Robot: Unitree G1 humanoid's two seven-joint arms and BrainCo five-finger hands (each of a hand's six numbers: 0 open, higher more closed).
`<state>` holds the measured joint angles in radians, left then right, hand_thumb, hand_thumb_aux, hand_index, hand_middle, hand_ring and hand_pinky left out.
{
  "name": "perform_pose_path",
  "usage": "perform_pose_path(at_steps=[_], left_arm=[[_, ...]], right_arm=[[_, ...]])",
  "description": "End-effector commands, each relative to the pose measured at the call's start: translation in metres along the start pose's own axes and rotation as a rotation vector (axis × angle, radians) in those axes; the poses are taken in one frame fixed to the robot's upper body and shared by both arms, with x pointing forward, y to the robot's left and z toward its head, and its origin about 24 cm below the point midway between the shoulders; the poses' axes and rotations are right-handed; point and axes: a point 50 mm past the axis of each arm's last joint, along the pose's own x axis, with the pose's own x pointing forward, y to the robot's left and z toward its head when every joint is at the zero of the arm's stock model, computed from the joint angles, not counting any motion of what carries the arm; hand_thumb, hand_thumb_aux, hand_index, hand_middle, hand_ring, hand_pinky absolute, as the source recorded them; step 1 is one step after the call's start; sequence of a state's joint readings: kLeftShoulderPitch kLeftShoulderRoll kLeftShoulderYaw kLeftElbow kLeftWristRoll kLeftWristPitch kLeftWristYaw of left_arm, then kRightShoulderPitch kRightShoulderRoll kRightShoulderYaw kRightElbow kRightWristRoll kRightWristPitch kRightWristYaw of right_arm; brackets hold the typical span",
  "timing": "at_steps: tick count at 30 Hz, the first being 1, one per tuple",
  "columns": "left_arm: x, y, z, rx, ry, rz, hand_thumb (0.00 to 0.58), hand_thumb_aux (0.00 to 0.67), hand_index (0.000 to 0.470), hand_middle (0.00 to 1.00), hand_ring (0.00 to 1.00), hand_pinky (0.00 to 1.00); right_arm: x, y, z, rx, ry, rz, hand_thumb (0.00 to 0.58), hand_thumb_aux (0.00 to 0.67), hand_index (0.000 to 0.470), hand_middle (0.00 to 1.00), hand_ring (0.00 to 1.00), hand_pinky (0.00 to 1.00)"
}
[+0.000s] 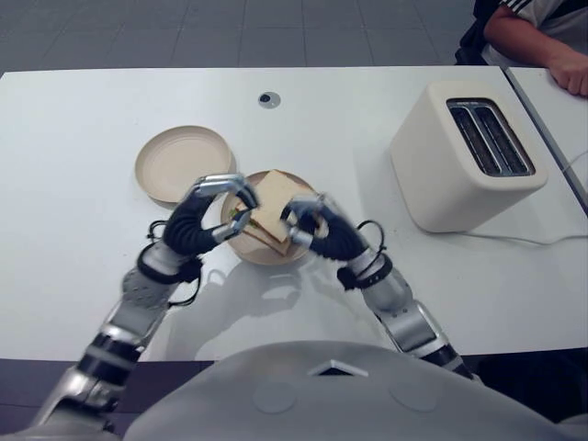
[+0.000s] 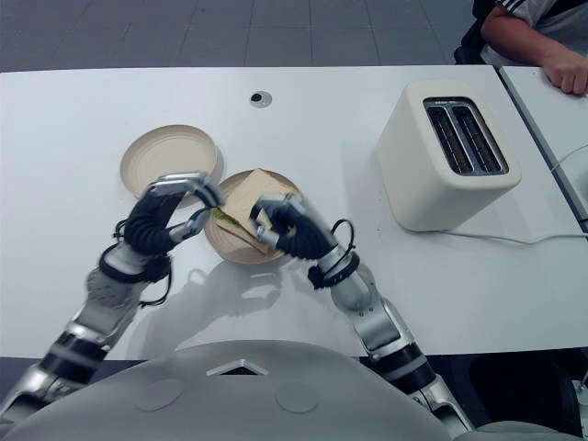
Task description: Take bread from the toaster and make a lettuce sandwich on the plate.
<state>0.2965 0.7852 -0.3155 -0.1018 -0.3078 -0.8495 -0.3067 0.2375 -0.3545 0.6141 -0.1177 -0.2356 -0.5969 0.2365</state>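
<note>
**Both hands above the sandwich plate**

A sandwich [image 1: 272,208] is seen lying on a round tan plate [image 1: 265,258] at the middle of the white table [image 1: 83,119]. Its top slice of bread is tilted, with one corner pointing away from the robot. A strip of green lettuce [image 2: 220,215] is visible under the slice at its left edge.

The right hand [image 1: 319,231] is moved above the right side of the sandwich. Its fingers [image 2: 272,217] are curled in the air, and nothing is gripped there. The left hand [image 1: 208,217] is moved well above the left part of the same plate. Nothing is seen to be grasped by it.

A second plate [image 1: 182,163], of the same tan colour, is set just behind and to the left, its rim close to the first. The cream toaster [image 1: 432,175] is stood well apart on the right, its two slots facing up. A white cable [image 1: 519,242] is trailed from it along the table. A small round fitting [image 1: 268,99] is set into the table farther back.
</note>
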Motion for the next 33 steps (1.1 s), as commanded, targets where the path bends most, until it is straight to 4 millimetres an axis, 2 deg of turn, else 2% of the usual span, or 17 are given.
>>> perform_pose_path(at_steps=[1, 2, 4, 7, 10, 13, 17, 19, 20, 21, 22, 23, 25, 26, 29, 31, 33], left_arm=[[-0.078, -0.017, -0.048, -0.032, 0.553, -0.386, 0.580, 0.670, 0.470, 1.00, 1.00, 1.00], [-0.083, -0.024, -0.055, -0.026, 0.599, -0.447, 0.580, 0.670, 0.470, 1.00, 1.00, 1.00], [-0.079, -0.035, -0.063, -0.020, 0.613, -0.495, 0.580, 0.670, 0.470, 1.00, 1.00, 1.00], [-0.046, -0.047, -0.079, 0.068, 0.560, -0.463, 0.580, 0.670, 0.470, 1.00, 1.00, 1.00], [0.001, -0.051, -0.100, 0.217, 0.517, -0.328, 0.580, 0.670, 0.470, 1.00, 1.00, 1.00], [0.044, -0.064, -0.111, 0.268, 0.451, -0.229, 0.580, 0.670, 0.470, 1.00, 1.00, 1.00], [0.080, -0.072, -0.113, 0.285, 0.369, -0.112, 0.580, 0.670, 0.470, 1.00, 1.00, 1.00], [0.097, -0.075, -0.100, 0.192, 0.249, 0.032, 0.580, 0.670, 0.470, 1.00, 1.00, 1.00], [0.103, -0.074, -0.090, 0.127, 0.167, 0.129, 0.560, 0.547, 0.383, 0.91, 0.91, 0.91], [0.106, -0.072, -0.078, 0.045, 0.072, 0.232, 0.436, 0.336, 0.236, 0.31, 0.31, 0.31], [0.105, -0.068, -0.065, -0.041, -0.022, 0.332, 0.053, 0.032, 0.022, 0.00, 0.00, 0.00], [0.102, -0.064, -0.053, -0.112, -0.099, 0.403, 0.000, 0.000, 0.000, 0.00, 0.00, 0.00], [0.094, -0.047, -0.038, -0.242, -0.202, 0.577, 0.000, 0.000, 0.000, 0.00, 0.00, 0.00], [0.090, -0.037, -0.036, -0.277, -0.224, 0.654, 0.000, 0.000, 0.000, 0.00, 0.00, 0.00], [0.083, -0.019, -0.056, -0.261, -0.137, 0.801, 0.000, 0.000, 0.000, 0.00, 0.00, 0.00], [0.078, -0.020, -0.070, -0.214, -0.040, 0.827, 0.000, 0.000, 0.000, 0.00, 0.00, 0.00], [0.076, -0.025, -0.074, -0.164, -0.004, 0.822, 0.000, 0.000, 0.000, 0.00, 0.00, 0.00]], right_arm=[[-0.021, 0.041, -0.016, 0.073, 0.066, 0.300, 0.580, 0.670, 0.470, 1.00, 1.00, 1.00], [-0.023, 0.044, -0.020, 0.071, 0.078, 0.329, 0.580, 0.670, 0.470, 1.00, 1.00, 1.00], [-0.024, 0.045, -0.026, 0.052, 0.104, 0.362, 0.580, 0.670, 0.470, 1.00, 1.00, 1.00], [-0.024, 0.038, -0.040, -0.011, 0.181, 0.333, 0.580, 0.670, 0.470, 1.00, 1.00, 1.00], [-0.020, 0.006, -0.066, -0.142, 0.361, 0.123, 0.580, 0.670, 0.470, 1.00, 1.00, 1.00], [-0.026, -0.031, -0.086, -0.292, 0.525, -0.102, 0.580, 0.670, 0.470, 1.00, 1.00, 1.00], [-0.033, -0.062, -0.096, -0.386, 0.614, -0.297, 0.580, 0.670, 0.470, 1.00, 1.00, 1.00], [-0.032, -0.073, -0.092, -0.404, 0.585, -0.397, 0.580, 0.670, 0.470, 1.00, 1.00, 1.00], [-0.029, -0.079, -0.085, -0.405, 0.529, -0.458, 0.564, 0.557, 0.391, 1.00, 1.00, 1.00], [-0.027, -0.085, -0.074, -0.411, 0.443, -0.527, 0.441, 0.342, 0.240, 1.00, 1.00, 1.00], [-0.026, -0.090, -0.060, -0.398, 0.343, -0.604, 0.000, 0.000, 0.000, 0.79, 0.79, 0.79], [-0.027, -0.095, -0.047, -0.386, 0.258, -0.685, 0.000, 0.000, 0.000, 0.00, 0.00, 0.00], [-0.037, -0.110, -0.026, -0.396, 0.127, -0.881, 0.000, 0.000, 0.000, 0.00, 0.00, 0.00], [-0.041, -0.115, -0.020, -0.402, 0.093, -0.960, 0.000, 0.000, 0.000, 0.00, 0.00, 0.00], [-0.045, -0.118, -0.027, -0.338, 0.134, -1.046, 0.000, 0.000, 0.000, 0.00, 0.00, 0.00], [-0.043, -0.114, -0.036, -0.274, 0.176, -1.022, 0.000, 0.000, 0.000, 0.00, 0.00, 0.00], [-0.041, -0.112, -0.041, -0.237, 0.197, -0.992, 0.000, 0.000, 0.000, 0.00, 0.00, 0.00]])
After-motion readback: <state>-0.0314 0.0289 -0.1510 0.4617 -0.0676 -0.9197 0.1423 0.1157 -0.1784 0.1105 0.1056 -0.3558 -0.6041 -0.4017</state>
